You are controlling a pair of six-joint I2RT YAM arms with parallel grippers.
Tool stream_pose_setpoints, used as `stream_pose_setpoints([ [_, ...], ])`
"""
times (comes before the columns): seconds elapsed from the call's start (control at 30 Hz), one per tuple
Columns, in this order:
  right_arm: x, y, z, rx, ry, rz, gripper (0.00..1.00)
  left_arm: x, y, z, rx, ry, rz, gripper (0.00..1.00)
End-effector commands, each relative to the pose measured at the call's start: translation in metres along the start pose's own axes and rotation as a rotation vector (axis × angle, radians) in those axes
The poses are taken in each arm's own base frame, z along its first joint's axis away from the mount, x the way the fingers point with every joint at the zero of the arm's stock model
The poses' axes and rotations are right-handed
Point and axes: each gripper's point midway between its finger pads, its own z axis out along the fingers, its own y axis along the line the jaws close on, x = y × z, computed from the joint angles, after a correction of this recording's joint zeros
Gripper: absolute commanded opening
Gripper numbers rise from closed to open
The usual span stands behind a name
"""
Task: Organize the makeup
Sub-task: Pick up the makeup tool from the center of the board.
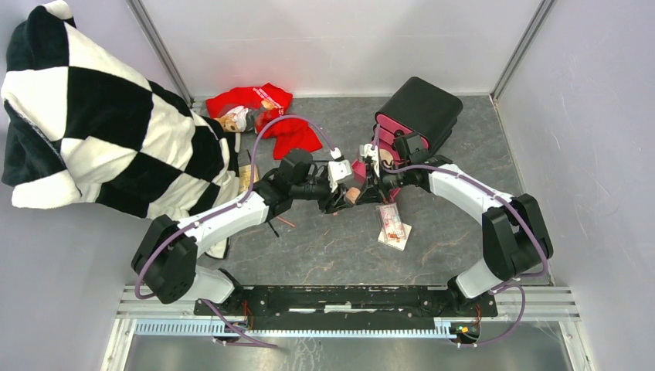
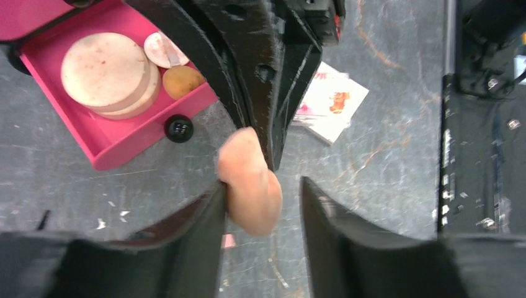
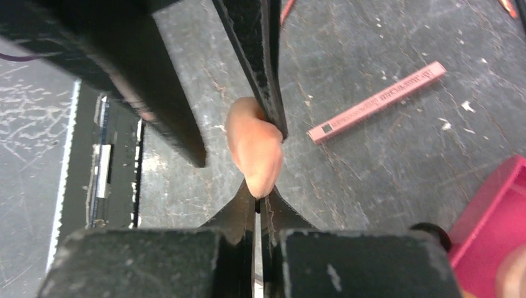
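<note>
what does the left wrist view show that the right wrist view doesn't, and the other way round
Only the left wrist: a printed packet on the table. Only the right wrist: a pink stick lying on the table. Both: the peach puff, pinched by the shut right tool while the left tool stands open around it, and part of the drawer.

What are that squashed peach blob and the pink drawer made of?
The peach puff looks like soft, matte foam or sponge: it bulges where the right gripper pinches its edge. The pink drawer looks like hard, smooth plastic: crisp straight walls, even colour, faint sheen.
</note>
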Motion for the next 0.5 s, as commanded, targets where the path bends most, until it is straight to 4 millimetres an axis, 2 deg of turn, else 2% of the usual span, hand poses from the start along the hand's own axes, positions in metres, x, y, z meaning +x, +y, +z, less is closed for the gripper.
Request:
stream_pose_setpoints([
  [0.0, -0.006, -0.033, -0.013, 0.158, 0.039, -0.031, 0.0, -0.002, 0.007, -0.003, -0.038, 0.008, 0.059, 0.64],
  [0.1, 0.0, -0.058, -0.035, 0.3, 0.072, 0.002, 0.0, -0.008, 0.012, -0.013, -0.095, -0.005, 0.09, 0.84],
  [0.2, 0.014, -0.084, -0.065, 0.471, 0.154, 0.018, 0.0, -0.014, 0.015, -0.024, -0.145, -0.021, 0.127, 0.96],
  [0.33, 0.034, -0.11, -0.097, 0.661, 0.299, 0.024, 0.0, -0.017, 0.02, -0.036, -0.199, -0.023, 0.163, 1.0],
  [0.47, 0.052, -0.124, -0.116, 0.753, 0.398, 0.049, 0.0, -0.015, 0.021, -0.043, -0.23, -0.017, 0.183, 1.0],
])
